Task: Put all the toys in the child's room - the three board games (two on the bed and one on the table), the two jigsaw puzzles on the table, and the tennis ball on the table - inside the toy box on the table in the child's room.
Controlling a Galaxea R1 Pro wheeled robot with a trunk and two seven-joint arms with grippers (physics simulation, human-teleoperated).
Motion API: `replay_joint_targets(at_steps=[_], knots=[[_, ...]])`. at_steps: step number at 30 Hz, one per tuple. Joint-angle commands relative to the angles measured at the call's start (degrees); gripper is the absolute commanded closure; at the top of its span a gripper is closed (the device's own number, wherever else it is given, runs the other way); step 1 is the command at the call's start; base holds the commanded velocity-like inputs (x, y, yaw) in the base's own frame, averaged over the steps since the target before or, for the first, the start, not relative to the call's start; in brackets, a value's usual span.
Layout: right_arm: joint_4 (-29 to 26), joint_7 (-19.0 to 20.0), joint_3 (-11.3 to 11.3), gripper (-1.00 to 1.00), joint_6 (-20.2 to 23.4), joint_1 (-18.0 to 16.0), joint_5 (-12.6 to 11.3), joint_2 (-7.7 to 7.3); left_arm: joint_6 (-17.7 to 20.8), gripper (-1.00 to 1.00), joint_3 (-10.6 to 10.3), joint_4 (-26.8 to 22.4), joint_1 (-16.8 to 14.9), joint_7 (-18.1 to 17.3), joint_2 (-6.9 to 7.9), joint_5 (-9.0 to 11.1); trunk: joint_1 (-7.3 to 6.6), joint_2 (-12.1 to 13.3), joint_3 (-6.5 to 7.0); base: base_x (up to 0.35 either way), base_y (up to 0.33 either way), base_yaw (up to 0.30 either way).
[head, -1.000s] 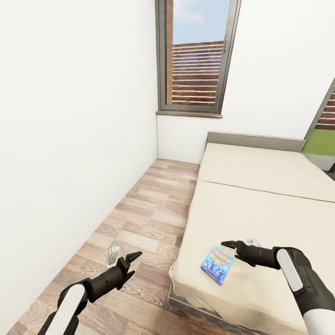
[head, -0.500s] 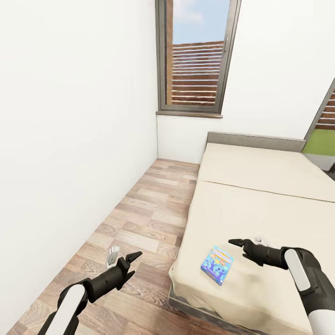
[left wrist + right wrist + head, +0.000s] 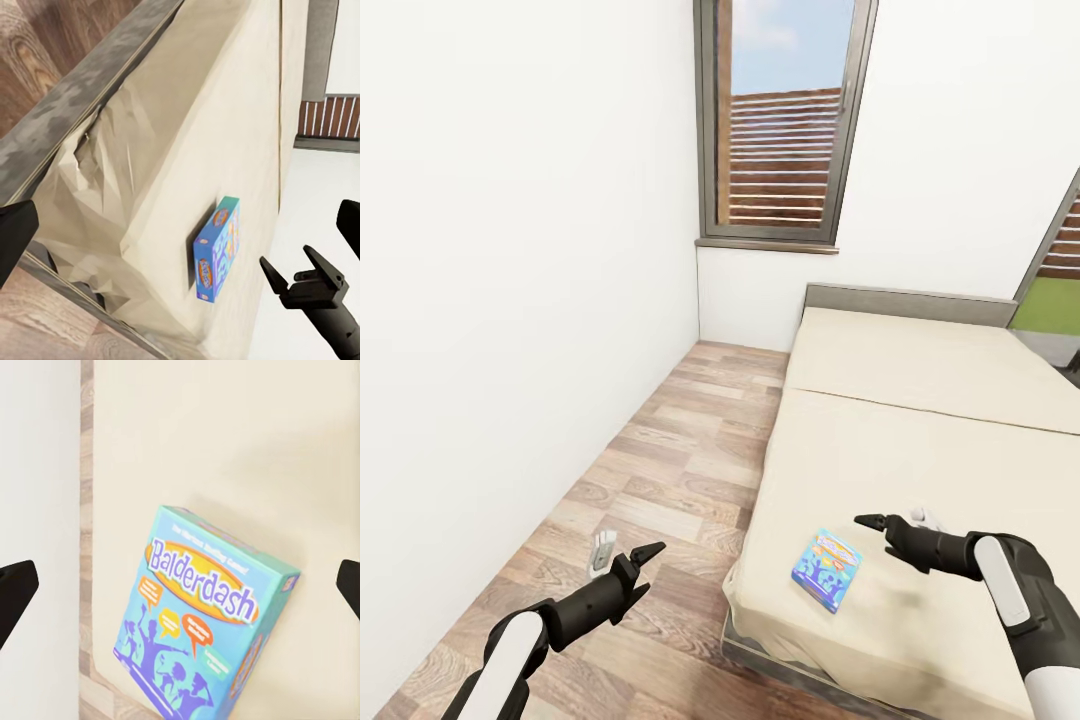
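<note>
Because the blue board game (image 3: 827, 569) lies flat near the corner of the bed (image 3: 920, 440), the right gripper (image 3: 870, 521), hanging just beside it with fingers spread and empty, should come down over one edge. The left gripper (image 3: 643, 553) waits open over the floor (image 3: 660, 470).

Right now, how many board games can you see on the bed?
1. A blue Balderdash box lies flat on the bed near its foot corner, beside the right gripper, untouched. The far right of the mattress is out of frame, so another could be hidden.
</note>
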Motion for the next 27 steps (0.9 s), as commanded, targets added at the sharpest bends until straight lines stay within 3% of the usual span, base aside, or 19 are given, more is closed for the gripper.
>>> replay_joint_targets(at_steps=[1, 27], knots=[[0.03, 0.55, -0.14, -1.00, 0.22, -0.04, 0.57, 0.08, 0.30, -1.00, 0.10, 0.03, -0.03, -0.25, -0.01, -0.18, -0.01, -0.02, -0.05, 0.000, 0.000, 0.000], [5.32, 0.25, 0.31, -1.00, 0.22, -0.07, 0.68, 0.88, 0.30, -1.00, 0.15, 0.18, -0.03, -0.25, -0.07, -0.31, -0.01, -0.02, -0.05, 0.000, 0.000, 0.000]])
